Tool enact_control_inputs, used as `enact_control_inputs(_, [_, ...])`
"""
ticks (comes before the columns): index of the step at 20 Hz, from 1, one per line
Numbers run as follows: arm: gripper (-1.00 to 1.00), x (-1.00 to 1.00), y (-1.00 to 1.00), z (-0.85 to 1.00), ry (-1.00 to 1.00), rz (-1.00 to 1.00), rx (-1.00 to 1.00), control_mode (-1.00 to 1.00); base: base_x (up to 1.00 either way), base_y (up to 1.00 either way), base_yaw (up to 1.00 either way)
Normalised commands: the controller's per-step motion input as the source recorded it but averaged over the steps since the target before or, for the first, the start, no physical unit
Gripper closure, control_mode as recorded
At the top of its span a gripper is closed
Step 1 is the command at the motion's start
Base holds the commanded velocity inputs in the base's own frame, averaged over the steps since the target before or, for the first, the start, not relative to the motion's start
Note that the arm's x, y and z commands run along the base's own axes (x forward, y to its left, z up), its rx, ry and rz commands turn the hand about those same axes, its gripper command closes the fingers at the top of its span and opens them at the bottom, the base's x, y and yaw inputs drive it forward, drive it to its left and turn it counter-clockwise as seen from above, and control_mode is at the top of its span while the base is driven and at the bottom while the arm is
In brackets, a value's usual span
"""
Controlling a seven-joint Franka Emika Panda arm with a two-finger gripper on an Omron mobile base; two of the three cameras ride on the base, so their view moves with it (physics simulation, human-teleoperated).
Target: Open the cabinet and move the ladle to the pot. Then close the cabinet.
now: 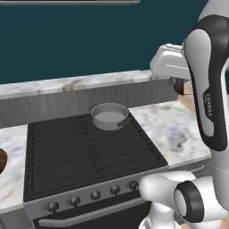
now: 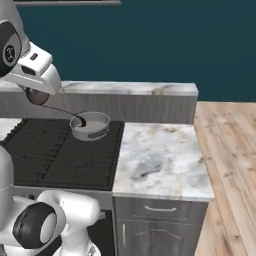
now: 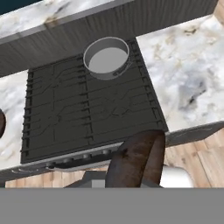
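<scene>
Ladle [image 3: 138, 159]: dark brown, held in the jaws above the stove's front edge; handle runs along the hand's line of sight.
Right base view: ladle's bowl [image 2: 36, 96] hangs under the hand, thin handle slanting down toward the pot [image 2: 90, 125].
Pot: rear right of stove [image 1: 89, 152], upright.
Table [image 2: 160, 160]: marble, right of stove.
Jaws: closed on ladle.
</scene>
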Motion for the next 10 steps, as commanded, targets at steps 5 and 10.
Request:
enact_control_inputs(5, [1.00,0.00,0.00,0.00,0.00,0.00,0.00,1.00,0.85,0.01,0.23])
enact_control_inputs(10, [1.00,0.57,0.01,-0.19,0.14,0.11,0.00,-1.00,0.35,0.02,0.09])
